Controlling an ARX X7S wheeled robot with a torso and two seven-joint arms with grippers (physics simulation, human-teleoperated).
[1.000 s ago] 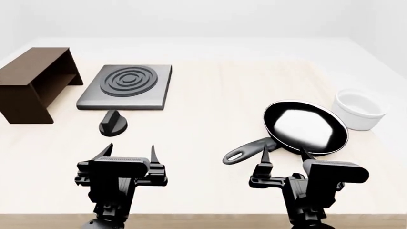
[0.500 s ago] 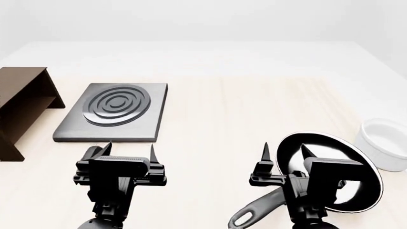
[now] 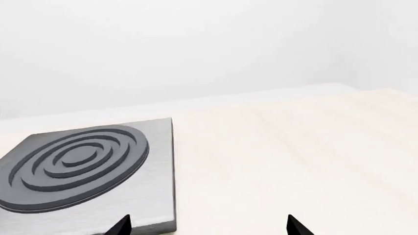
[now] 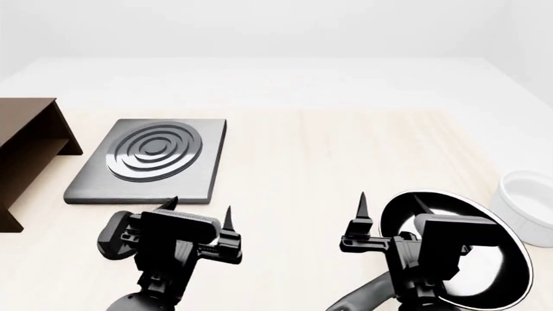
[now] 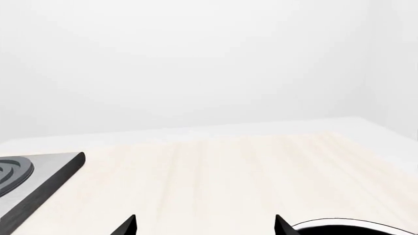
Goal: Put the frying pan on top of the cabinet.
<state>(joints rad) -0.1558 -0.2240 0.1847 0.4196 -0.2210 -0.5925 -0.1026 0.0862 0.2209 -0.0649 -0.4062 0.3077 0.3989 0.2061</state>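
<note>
one frying pan (image 4: 471,259), one cabinet (image 4: 26,146)

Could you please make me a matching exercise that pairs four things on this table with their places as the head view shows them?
Things:
1. frying pan
2. cabinet
3. stove plate
4. white bowl

Places:
A. at the far left edge of the view
B. cut off by the right edge of the view
C. on the table just right of the cabinet
D. partly hidden behind the right gripper

Pairs: 1-D, 2-A, 3-C, 4-B
</note>
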